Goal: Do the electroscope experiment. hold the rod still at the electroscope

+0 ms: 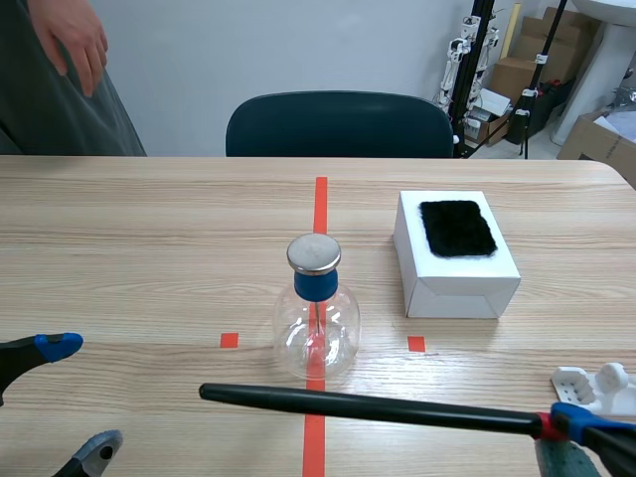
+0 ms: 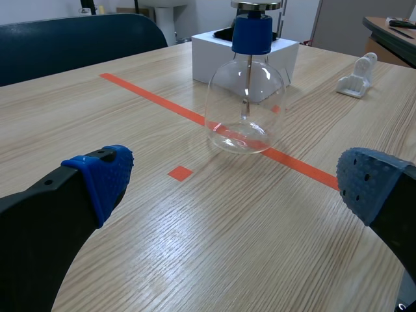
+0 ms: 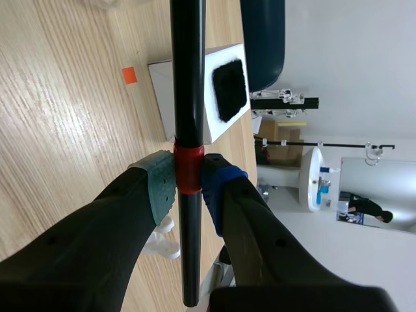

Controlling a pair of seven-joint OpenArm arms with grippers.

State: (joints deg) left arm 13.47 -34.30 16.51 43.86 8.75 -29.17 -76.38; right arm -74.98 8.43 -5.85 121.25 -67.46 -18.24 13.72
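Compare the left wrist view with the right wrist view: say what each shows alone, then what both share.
Only the left wrist view: the long orange line ahead of the open left gripper. Only the right wrist view: the black rod, clamped in the right gripper. Both: the glass flask, the white box, the dark chair and the wooden table.

White box (image 1: 452, 288) on desk (image 1: 129, 258), toward its right side. White plastic holder (image 1: 596, 383) near desk's right edge. Dark chair (image 1: 338, 124) behind desk. Person's hand (image 1: 75, 40) far left.
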